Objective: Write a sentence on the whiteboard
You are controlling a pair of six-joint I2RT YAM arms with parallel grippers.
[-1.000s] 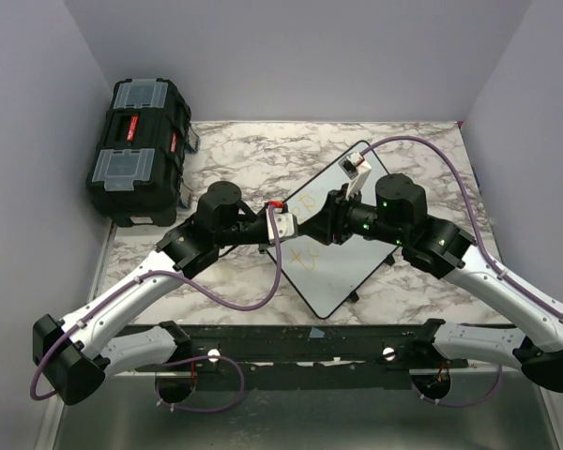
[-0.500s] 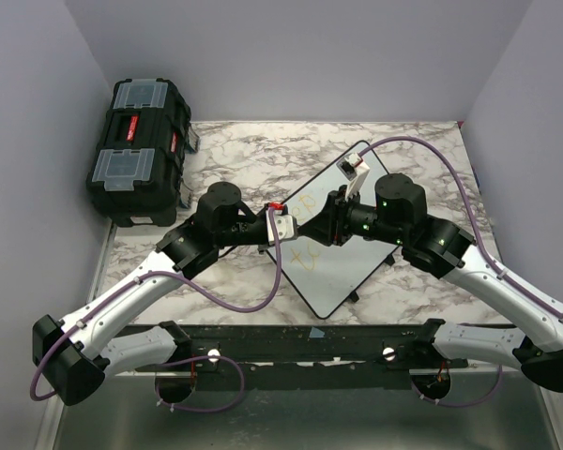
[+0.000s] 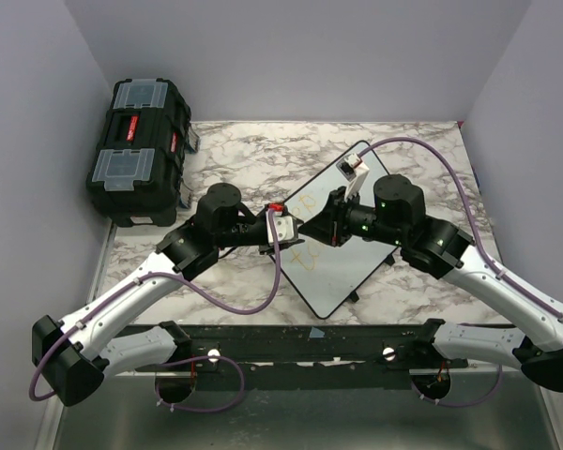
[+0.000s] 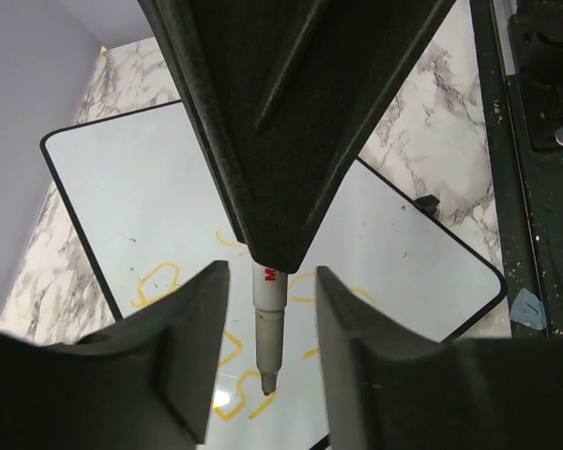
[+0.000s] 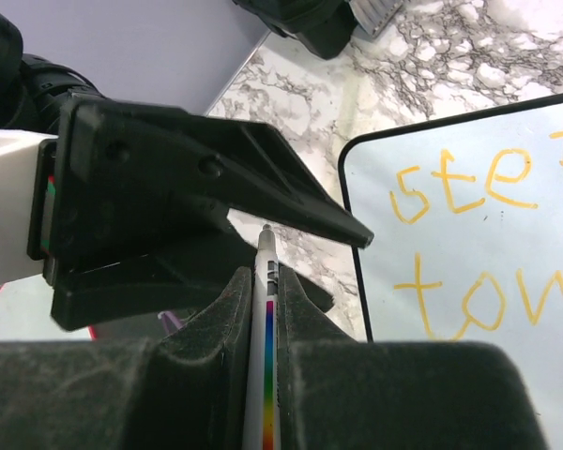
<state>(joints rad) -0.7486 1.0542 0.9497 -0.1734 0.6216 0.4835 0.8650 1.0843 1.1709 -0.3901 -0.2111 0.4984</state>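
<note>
Meeting over the left corner of the whiteboard (image 3: 342, 272), two black robot grippers face each other tip to tip. The board lies flat on a marbled table (image 3: 235, 150), turned so that its corners point like a diamond.

The right gripper (image 5: 266, 274) is closed on a white marker (image 4: 267, 323), with both fingers pressed against the barrel. The marker's tip points toward the left gripper. The left gripper (image 4: 269, 272) stands spread around the same marker. One finger sits on each side of it with a gap showing on both sides, so this gripper grips nothing.

The sentence (image 5: 455, 192) is written on the board in yellow-orange marker. The right wrist view shows "step" on one line and "tow" below it, with the rest cut off at the frame edge.

A black toolbox (image 3: 136, 150) with clear lid panels sits at the far left of the table, well apart from the board.
</note>
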